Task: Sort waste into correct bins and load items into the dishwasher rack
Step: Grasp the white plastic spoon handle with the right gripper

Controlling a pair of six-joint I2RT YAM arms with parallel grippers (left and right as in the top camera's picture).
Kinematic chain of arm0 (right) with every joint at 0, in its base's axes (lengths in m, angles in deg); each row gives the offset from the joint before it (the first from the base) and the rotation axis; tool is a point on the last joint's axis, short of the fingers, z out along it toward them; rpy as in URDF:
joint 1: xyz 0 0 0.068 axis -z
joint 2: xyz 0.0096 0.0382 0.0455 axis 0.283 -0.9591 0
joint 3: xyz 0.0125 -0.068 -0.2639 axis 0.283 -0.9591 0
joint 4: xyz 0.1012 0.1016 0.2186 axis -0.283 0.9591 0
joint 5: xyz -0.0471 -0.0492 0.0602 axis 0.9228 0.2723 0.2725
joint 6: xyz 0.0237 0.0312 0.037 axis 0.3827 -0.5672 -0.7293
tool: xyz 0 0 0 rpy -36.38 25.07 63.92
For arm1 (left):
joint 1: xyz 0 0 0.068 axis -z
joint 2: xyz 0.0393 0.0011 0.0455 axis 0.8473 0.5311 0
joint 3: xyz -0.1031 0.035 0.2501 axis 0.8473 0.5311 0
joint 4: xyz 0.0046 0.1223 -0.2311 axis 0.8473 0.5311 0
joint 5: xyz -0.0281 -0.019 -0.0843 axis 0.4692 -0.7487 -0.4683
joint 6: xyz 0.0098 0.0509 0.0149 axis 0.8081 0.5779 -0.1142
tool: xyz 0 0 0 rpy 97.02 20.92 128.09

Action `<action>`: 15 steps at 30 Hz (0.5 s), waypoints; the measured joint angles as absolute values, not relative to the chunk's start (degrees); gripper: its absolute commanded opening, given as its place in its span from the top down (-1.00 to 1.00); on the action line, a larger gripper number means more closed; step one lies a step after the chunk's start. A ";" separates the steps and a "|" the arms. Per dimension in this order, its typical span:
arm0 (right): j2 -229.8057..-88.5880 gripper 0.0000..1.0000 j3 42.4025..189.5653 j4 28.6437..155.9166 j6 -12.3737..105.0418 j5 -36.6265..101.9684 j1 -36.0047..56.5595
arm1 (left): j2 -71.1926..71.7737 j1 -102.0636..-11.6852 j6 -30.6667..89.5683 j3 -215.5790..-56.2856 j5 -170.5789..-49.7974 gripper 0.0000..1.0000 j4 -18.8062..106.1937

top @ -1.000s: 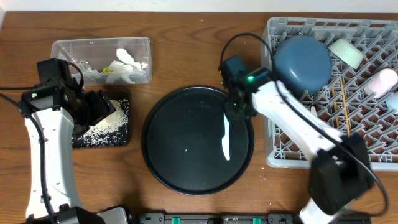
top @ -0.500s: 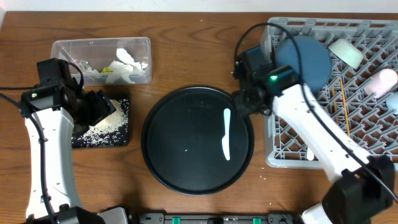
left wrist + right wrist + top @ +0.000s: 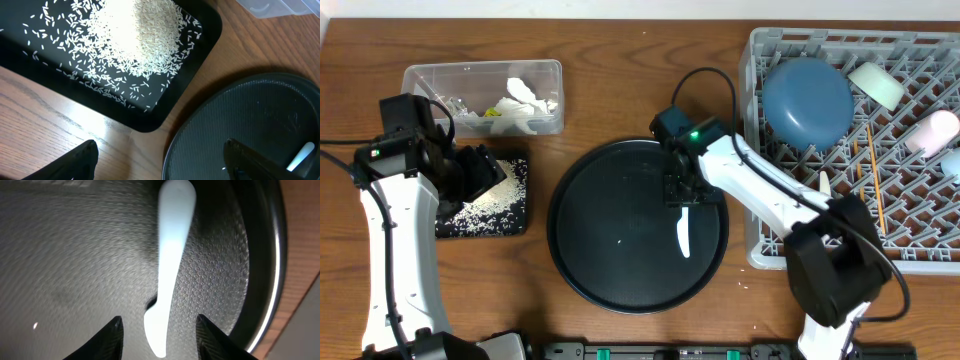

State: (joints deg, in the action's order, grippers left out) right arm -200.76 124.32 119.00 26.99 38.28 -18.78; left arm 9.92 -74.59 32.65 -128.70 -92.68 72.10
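The white knife (image 3: pixel 683 232) lies flat on the right half of the round black tray (image 3: pixel 610 230), inside its rim. Its long axis runs almost straight from the far side of the tabletop (image 3: pixel 620 100) toward the near side. One end sits under the right fingers (image 3: pixel 107 342) and the other points at the near edge. In the right wrist view the knife runs top to bottom with a slight lean, broad and rounded at the top and flaring again at the bottom.

The right fingers stand partly apart astride the knife's lower end. There is a gap of tray on each side, and they grip nothing.

The left fingers (image 3: pixel 75 165) are spread wide with nothing between them. They hang over the tabletop at the corner of the shallow black rectangular tray (image 3: pixel 448 222), which carries a heap of white rice (image 3: pixel 145 30) with loose grains scattered around it.

Behind that tray the clear tub (image 3: pixel 480 67) holds crumpled white tissues (image 3: pixel 520 95).

To the right, the grey dishwasher rack (image 3: pixel 790 252) holds the large blue bowl (image 3: pixel 807 102) upside down, white cups (image 3: pixel 875 85) and two wooden chopsticks (image 3: pixel 873 170). The chopsticks lie with their long axes near parallel to the knife's
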 measured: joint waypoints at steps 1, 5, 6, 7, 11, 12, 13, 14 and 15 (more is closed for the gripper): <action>-201.39 0.09 124.21 118.78 26.01 38.61 -18.78 | 9.92 -74.59 32.65 -128.72 -92.70 -0.63 72.12; -203.21 0.10 123.30 117.62 23.73 39.20 -18.78 | 9.92 -74.59 32.65 -128.70 -92.70 -0.63 72.12; -203.36 0.10 122.79 116.95 23.30 39.26 -18.78 | 9.92 -74.59 32.65 -128.72 -92.70 -0.63 72.12; -203.38 0.10 122.42 116.55 23.06 39.26 -18.78 | 9.92 -74.59 32.65 -128.72 -92.70 -0.63 72.12; -203.38 0.12 121.81 115.00 22.42 39.26 -18.78 | 9.92 -74.59 32.65 -128.70 -92.70 -0.63 72.12; -203.38 0.13 121.59 114.61 22.25 39.26 -18.78 | 9.92 -74.59 32.65 -128.72 -92.70 -0.63 72.12; -203.38 0.14 121.31 114.08 22.23 39.26 -18.80 | 9.92 -74.59 32.65 -128.70 -92.70 -0.63 72.10; -203.38 0.14 120.85 113.40 22.18 39.26 -18.80 | 9.92 -74.59 32.65 -128.70 -92.70 -0.63 72.12; -203.38 0.15 120.26 112.62 22.05 39.28 -18.83 | 9.92 -74.59 32.65 -128.70 -92.70 -0.63 72.12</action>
